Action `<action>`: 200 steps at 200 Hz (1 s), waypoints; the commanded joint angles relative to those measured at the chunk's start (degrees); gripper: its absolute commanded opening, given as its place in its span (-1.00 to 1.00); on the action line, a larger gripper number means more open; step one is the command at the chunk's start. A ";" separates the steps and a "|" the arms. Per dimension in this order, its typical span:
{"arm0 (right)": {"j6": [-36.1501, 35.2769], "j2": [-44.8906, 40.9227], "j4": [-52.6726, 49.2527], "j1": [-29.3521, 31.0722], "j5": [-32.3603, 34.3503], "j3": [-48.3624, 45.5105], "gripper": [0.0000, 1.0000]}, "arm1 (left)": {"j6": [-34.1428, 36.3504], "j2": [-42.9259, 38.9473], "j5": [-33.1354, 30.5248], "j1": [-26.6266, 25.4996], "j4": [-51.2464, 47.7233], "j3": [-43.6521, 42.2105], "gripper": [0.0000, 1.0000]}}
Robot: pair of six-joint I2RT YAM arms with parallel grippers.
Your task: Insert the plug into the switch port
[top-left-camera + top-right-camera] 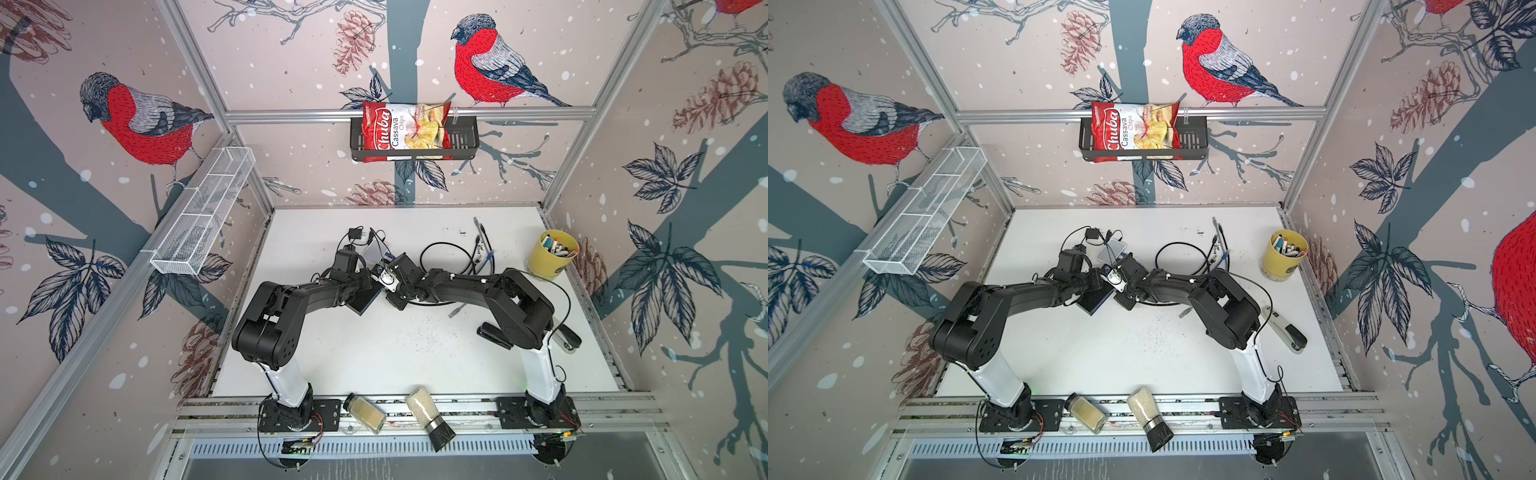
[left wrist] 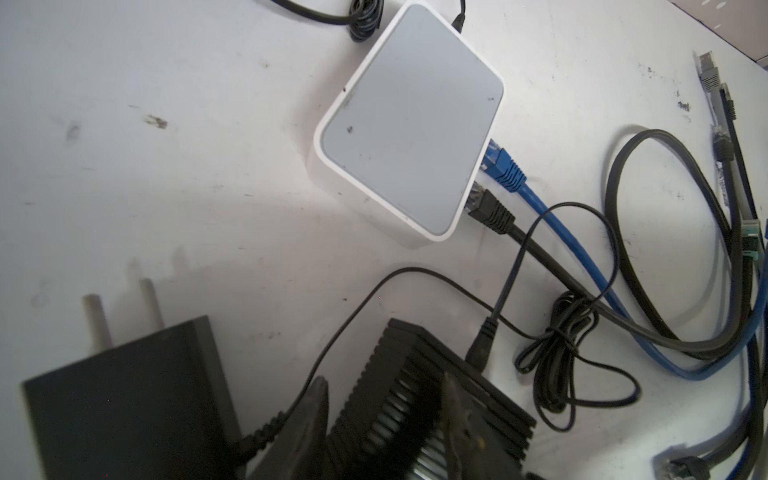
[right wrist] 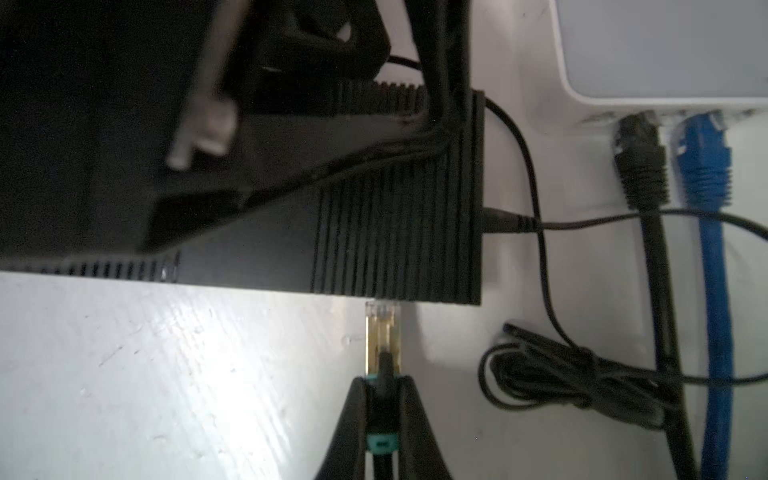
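- White counter point(image 1: 374, 353) was scuffed and speckled near its middle.
- Black ribbed switch point(image 3: 395, 232) sat just beside a white box point(image 2: 411, 124) with 1 blue connector point(image 2: 505, 170) plugged in.
- Left end effector point(image 2: 384, 424) was part open over the switch.
- Right end effector point(image 3: 384, 415) grasped the plug point(image 3: 382, 332) by its teal-banded boot.
- Plug's clear tip touched the switch's side; depth unclear.

Clear plug point(image 3: 382, 332) lies flat, tip at blk ribbed switch point(image 3: 399, 237) edge.
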 commanded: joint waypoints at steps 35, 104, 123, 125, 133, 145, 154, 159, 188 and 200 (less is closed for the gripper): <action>0.03 0.37 1.56 0.04 -0.04 0.64 -0.96 | -0.43 0.50 3.04 0.02 1.60 -1.17 -0.14; -1.45 0.11 1.33 0.31 0.75 2.32 -0.95 | 0.52 0.23 3.38 0.02 1.22 -1.14 -0.15; -2.19 0.37 0.66 0.58 1.44 3.13 -0.95 | 0.79 0.28 3.38 -0.02 1.01 -1.02 -0.16; -2.21 0.38 0.58 0.66 1.61 3.20 -0.95 | 0.80 0.38 3.37 -0.06 0.94 -1.00 -0.15; -2.49 0.50 0.48 0.79 1.81 3.47 -0.95 | 0.88 0.49 3.45 -0.07 0.86 -1.00 -0.16; -2.96 0.73 0.56 1.02 1.79 3.69 -0.95 | 0.92 0.54 3.66 -0.07 0.95 -0.96 -0.16; -3.31 0.90 0.86 1.18 1.66 3.70 -0.95 | 0.94 0.58 3.89 -0.11 1.09 -1.00 -0.16; -3.52 0.92 1.08 1.26 1.53 3.70 -0.96 | 1.01 0.57 3.97 -0.07 1.09 -1.00 -0.16; -5.47 1.18 3.73 1.79 0.99 2.55 -0.95 | 1.63 0.71 4.94 -0.23 1.37 -1.00 -0.17; -6.32 1.08 5.11 1.89 0.24 1.88 -0.95 | 1.99 0.81 5.34 -0.25 1.44 -1.02 -0.17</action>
